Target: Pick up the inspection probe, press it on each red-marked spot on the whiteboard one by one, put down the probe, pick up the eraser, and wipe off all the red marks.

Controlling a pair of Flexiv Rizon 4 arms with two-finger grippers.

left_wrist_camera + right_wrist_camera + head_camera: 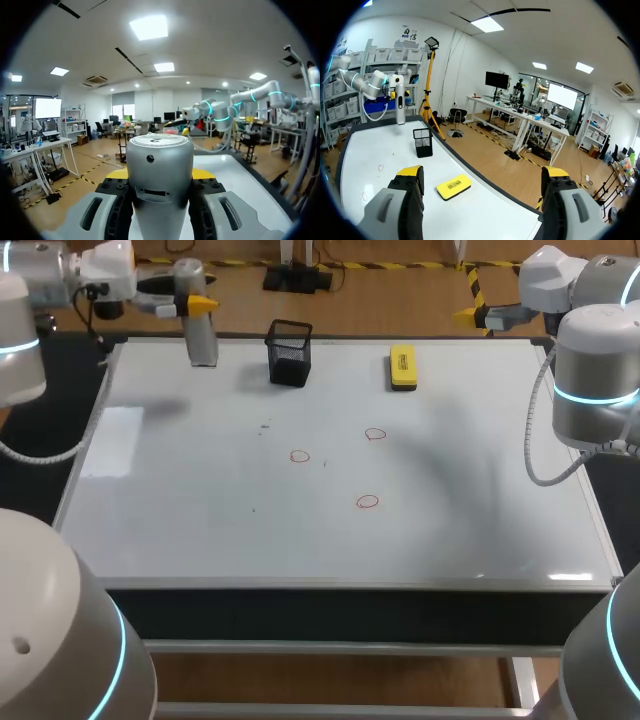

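My left gripper (195,303) is shut on the grey cylindrical inspection probe (200,335), held upright over the whiteboard's (200,520) back left corner. In the left wrist view the probe (159,170) fills the gap between the fingers. Whether its lower end touches the board is not visible. Three red circles lie mid-board: one at the left (299,456), one further back (375,434), one nearer (367,502). The yellow eraser (403,367) lies at the back centre-right, and also shows ahead of my open, empty right gripper (482,200) as the eraser (454,186). That right gripper (485,315) hovers beyond the board's back right corner.
A black mesh holder (289,352) stands on the board between the probe and the eraser, and also shows as the holder (423,142) in the right wrist view. The whiteboard's metal frame (350,586) marks its front edge.
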